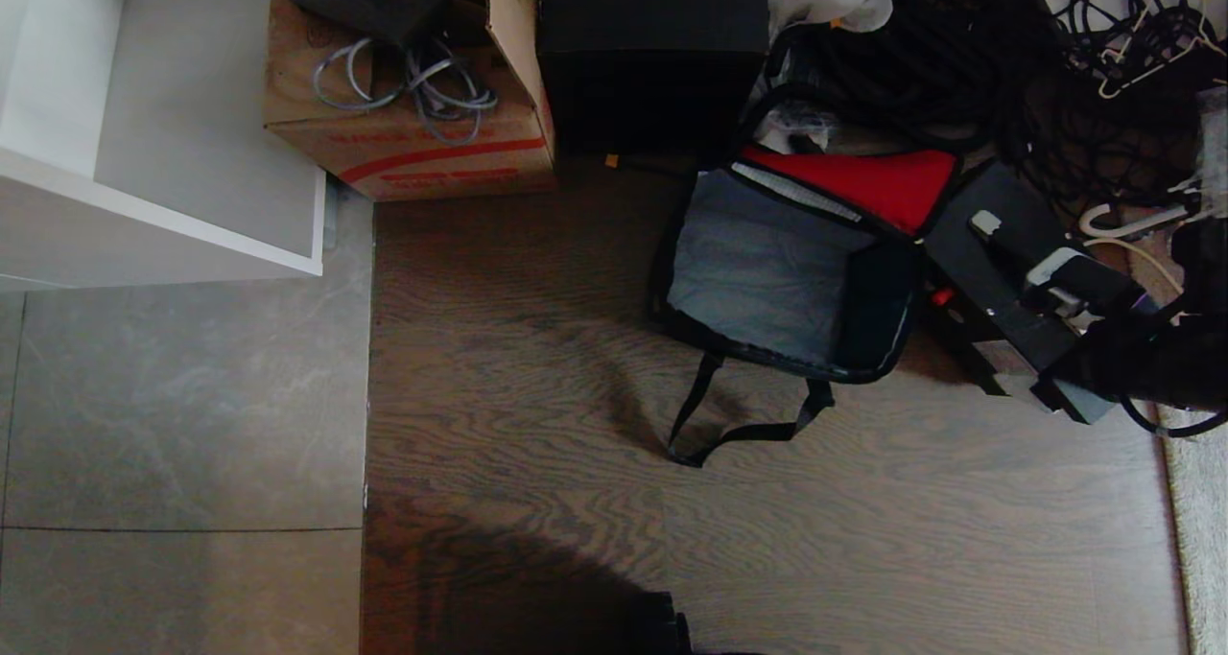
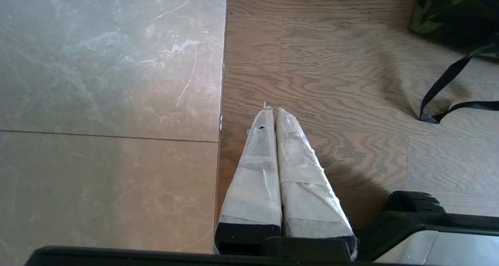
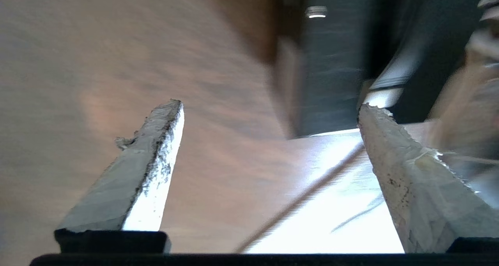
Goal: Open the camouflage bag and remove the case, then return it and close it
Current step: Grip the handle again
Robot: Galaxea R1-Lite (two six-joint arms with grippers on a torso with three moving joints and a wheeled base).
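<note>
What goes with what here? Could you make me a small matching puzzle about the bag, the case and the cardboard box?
Things:
1. camouflage bag
2. case
3. cardboard box

Descriptions:
A. grey cables lie on top
B. lies open, grey and red inside showing
C. lies flat outside the bag, on the robot's right

Pairs: 1-B, 2-C, 3-A

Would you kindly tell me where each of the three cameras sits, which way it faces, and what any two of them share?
Head view: high on the robot, looking down at the wood floor, the open camouflage bag and the case beside it; the right arm shows dark at the right edge.
Left wrist view: behind the shut left gripper, facing floor and tile.
Right wrist view: behind the open right gripper, facing floor and a dark object, blurred.
Shared: head and left wrist views both show the bag's strap and the tile.
</note>
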